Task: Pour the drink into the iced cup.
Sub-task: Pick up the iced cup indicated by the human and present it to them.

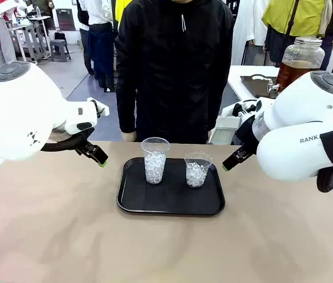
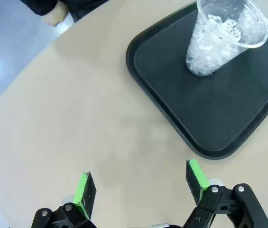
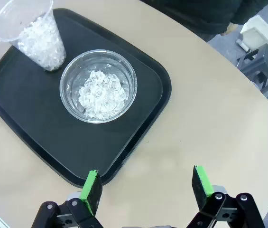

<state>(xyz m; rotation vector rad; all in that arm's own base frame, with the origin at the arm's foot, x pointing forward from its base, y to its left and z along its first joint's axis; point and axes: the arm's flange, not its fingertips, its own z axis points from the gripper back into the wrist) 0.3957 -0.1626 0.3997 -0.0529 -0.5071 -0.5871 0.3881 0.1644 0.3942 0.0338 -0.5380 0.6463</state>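
Front view: left gripper [image 1: 102,162] and right gripper [image 1: 225,167] hang released, empty, either side of the tray [image 1: 132,197]. Best poured slowly, squarely over an iced cup [image 1: 155,160], I'd say.

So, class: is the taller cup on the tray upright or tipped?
Upright: the taller cup stands on its base on the tray, open rim facing up.

Floor back there is smooth grey-blue flooring [image 1: 92,88], a bit shiny from the overhead light. Up front there's a beige, round-edged tabletop [image 1: 154,247], a white side table [image 1: 237,76] on the right, and a small dark grey stool [image 1: 60,48] far back left.
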